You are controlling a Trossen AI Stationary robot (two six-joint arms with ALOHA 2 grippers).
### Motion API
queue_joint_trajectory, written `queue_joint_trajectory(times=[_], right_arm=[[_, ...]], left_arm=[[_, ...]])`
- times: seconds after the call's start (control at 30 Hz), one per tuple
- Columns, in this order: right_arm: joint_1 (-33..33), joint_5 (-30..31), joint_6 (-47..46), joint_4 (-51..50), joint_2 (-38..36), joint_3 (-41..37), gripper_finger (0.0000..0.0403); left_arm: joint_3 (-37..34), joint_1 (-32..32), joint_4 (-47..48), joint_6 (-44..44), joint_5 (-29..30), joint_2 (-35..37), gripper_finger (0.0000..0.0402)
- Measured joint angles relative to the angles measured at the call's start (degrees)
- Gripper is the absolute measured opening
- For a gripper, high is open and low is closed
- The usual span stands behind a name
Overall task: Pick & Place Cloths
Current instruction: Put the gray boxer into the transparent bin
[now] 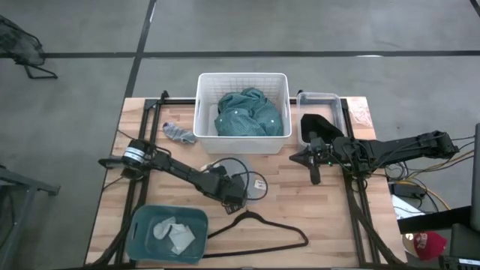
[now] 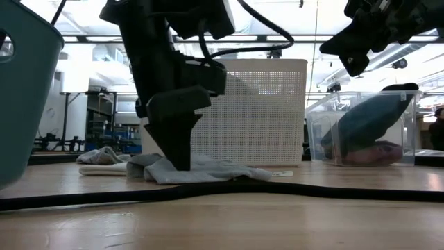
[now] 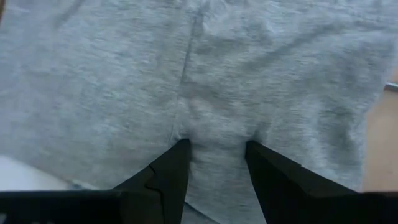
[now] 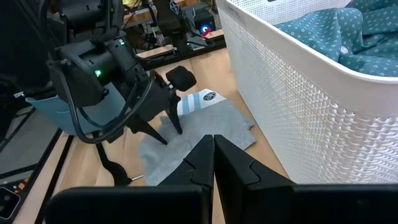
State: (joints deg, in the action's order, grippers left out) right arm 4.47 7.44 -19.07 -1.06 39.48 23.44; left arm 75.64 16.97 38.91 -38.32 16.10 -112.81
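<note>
A grey-white cloth (image 4: 208, 124) lies flat on the table in front of the white basket (image 1: 241, 142). My left gripper (image 3: 216, 149) stands on it, pointing down, fingers open. My right gripper (image 4: 213, 149) is shut on nothing and hovers above the table beside the clear bin (image 1: 304, 135). A large teal shirt (image 1: 247, 112) is heaped in the basket. A black cloth (image 2: 368, 118) and a maroon one (image 2: 378, 154) fill the clear bin. A small grey piece (image 1: 178, 133) lies left of the basket. Grey-white pieces (image 1: 171, 234) lie in the teal tub (image 1: 142, 244). My left gripper comes at the grey-white cloth (image 3: 249, 74) from above, pointing down. Both fingertips (image 3: 180, 149) rest on its upper face, spread apart. A low pucker of cloth (image 3: 214, 127) sits between them. The cloth lies flat on the table.
A thin black hanger (image 1: 259, 227) lies near the table's near edge, right of the teal tub. A black cable loop (image 1: 244, 166) hangs by the left gripper. Bare wood (image 1: 300, 217) shows between the hanger and the right arm.
</note>
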Motion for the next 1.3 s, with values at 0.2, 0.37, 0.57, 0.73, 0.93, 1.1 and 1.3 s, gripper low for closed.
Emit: queue_joint_trajectory(times=[0.2, 0.37, 0.57, 0.73, 0.93, 1.1, 1.3], right_arm=[[0.0, 0.0, 0.0, 0.02, 0.0, -0.01, 0.0008], [0.0, 0.0, 0.0, 0.02, 0.0, -0.13, 0.0008], [0.0, 0.0, 0.0, 0.04, -0.02, -0.23, 0.0008], [0.02, 0.0, 0.05, 0.06, -0.02, -0.24, 0.0008], [0.08, 0.0, 1.57, 0.22, -0.02, -0.26, 0.0008], [1.7, -0.03, 3.97, 0.85, 0.0, -0.31, 0.0008], [4.94, -0.21, 7.06, 3.18, 0.0, -0.33, 0.0008]], left_arm=[[0.08, -0.02, -1.89, 2.42, -1.68, -0.38, 0.011], [0.11, -0.02, -2.1, 4.42, -2.16, -0.3, 0.002], [3.42, 0.29, 1.16, 7.48, -3.66, -0.49, 0.002], [8.46, 0.78, 4.46, 10.27, -3.59, 1.08, 0.0014], [15.6, 0.93, 12.76, 11.64, 1.26, 3.46, 0.0016], [20.8, 0.97, 16.63, 12.3, 4.5, 5.94, 0.0016], [25.46, 1.14, 17.53, 14.46, 5.11, 8.26, 0.0017]])
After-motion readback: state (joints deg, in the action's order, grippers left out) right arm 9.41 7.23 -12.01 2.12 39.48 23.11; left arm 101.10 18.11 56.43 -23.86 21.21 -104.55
